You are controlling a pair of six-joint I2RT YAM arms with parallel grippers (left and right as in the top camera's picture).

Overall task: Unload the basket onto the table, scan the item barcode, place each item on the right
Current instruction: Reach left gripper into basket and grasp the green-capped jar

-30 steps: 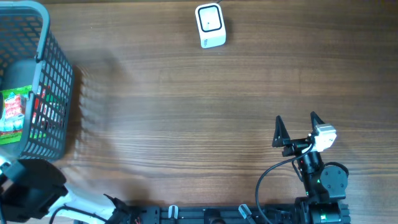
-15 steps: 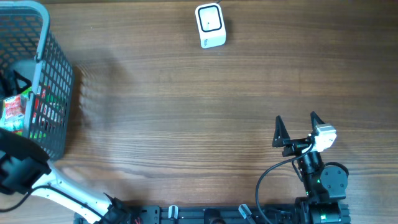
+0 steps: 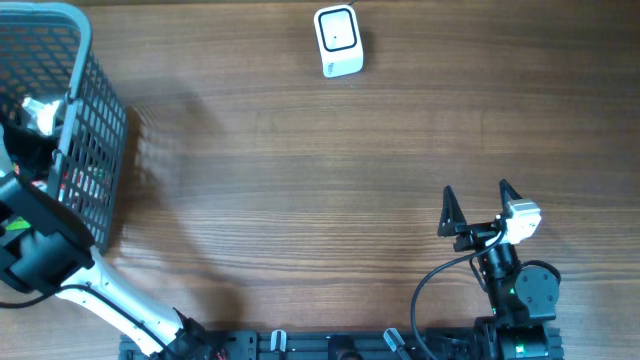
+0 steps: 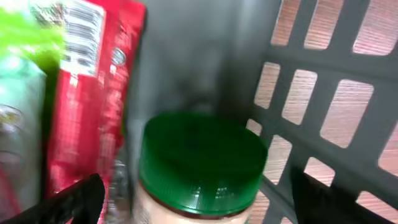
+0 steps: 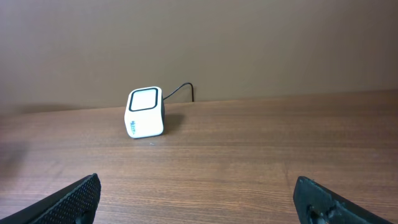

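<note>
Wood-grain table (image 3: pixel 300 180) before a beige wall (image 5: pixel 261 43) carries a white barcode scanner (image 3: pixel 337 40) and grey basket (image 3: pixel 95 150); left gripper (image 4: pixel 199 202) and right gripper (image 3: pixel 478 198) both gape wide.

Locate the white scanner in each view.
Overhead: white scanner top centre, on the table.
Left wrist: not in it; only the basket inside shows.
Right wrist: left of centre, cable trailing behind.
Shared landmark: the wooden tabletop, seen through the basket's slots in left wrist.
</note>
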